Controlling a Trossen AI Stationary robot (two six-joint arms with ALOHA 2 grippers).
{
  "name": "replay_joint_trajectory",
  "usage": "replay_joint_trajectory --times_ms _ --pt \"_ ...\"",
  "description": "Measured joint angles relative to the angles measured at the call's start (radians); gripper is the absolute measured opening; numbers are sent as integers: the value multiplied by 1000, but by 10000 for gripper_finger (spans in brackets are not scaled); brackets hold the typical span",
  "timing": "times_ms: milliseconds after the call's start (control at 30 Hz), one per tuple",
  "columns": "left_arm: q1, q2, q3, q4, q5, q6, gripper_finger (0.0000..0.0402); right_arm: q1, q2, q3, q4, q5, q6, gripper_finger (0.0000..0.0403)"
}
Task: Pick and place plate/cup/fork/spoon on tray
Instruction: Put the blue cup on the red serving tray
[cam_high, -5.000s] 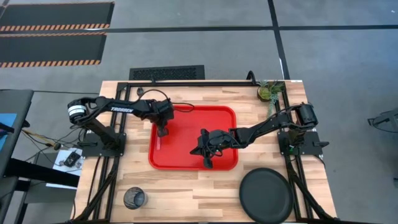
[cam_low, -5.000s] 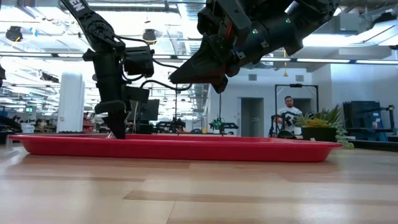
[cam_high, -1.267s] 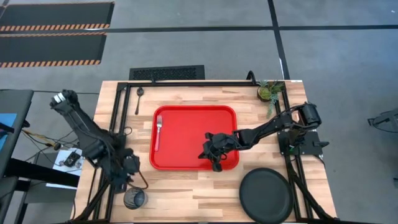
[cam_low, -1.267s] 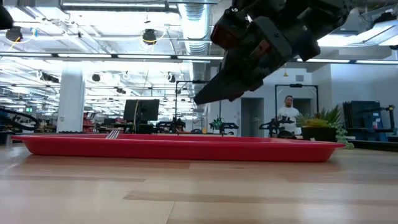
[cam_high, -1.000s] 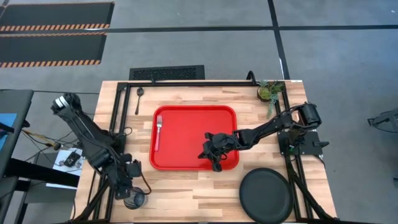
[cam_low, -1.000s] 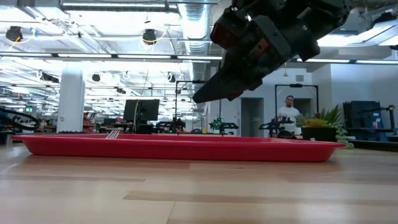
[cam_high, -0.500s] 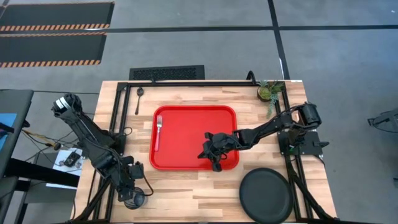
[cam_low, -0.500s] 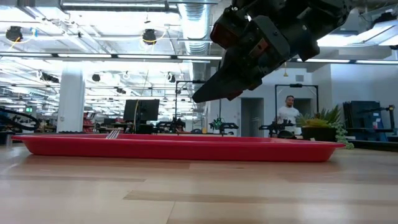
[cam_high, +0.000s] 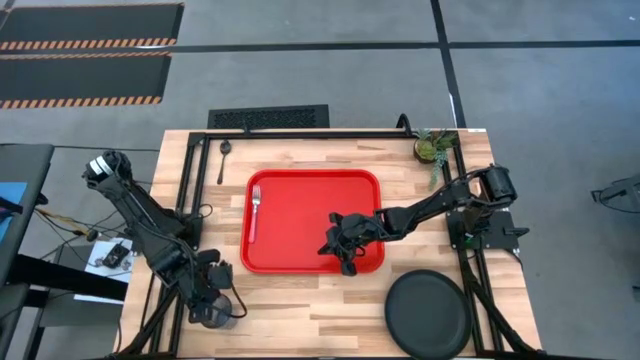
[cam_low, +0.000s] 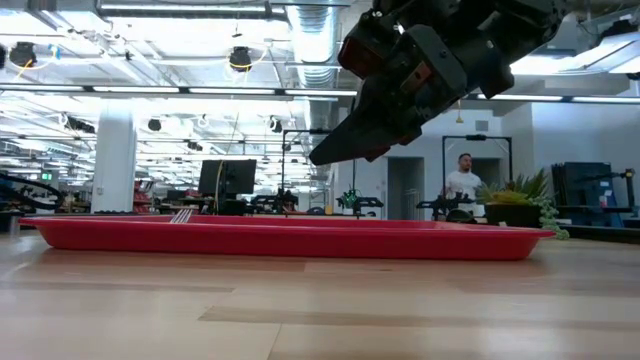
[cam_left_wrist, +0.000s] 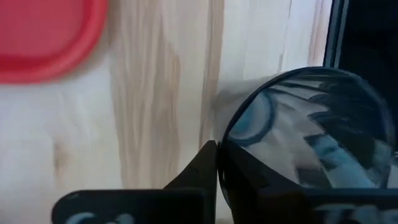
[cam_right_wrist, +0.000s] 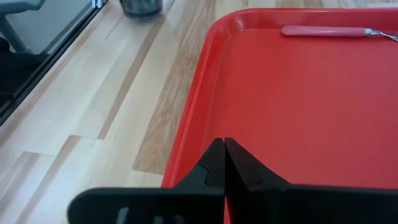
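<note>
**Left arm reaches the cup; fork already on the tray**

Overhead view. Since a second ago the left end effector (cam_high: 212, 313) has dropped from just above the cup (cam_high: 219, 318) onto it, at the lower left of the frame; five seconds ago it was at the tray (cam_high: 311, 221), where the fork (cam_high: 255, 212) now lies. The cup is evidently next to go. Whether the left fingers grasp it cannot be told: the arm covers most of it. The right end effector (cam_high: 345, 262), clenched and empty, hovers over the tray's lower edge. The plate (cam_high: 428, 313) sits at lower right, the spoon (cam_high: 224, 155) at upper left, both on the worktop (cam_high: 300, 300).
</note>
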Motion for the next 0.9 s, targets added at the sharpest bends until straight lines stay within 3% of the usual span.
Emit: replay_joint_trajectory --times_ms 200,467,700,900 --pt "125 -10 119 -105 -78 210 2 1 -21 0 -6 0 1 11" --pt "463 -10 227 -125 -103 552 1 25 -131 1 -111 5 -35 11" --pt "833 29 233 -134 11 853 1 40 -157 1 -118 9 -49 11" --pt "972 173 233 -132 67 958 0 48 -148 0 -116 8 -28 11"
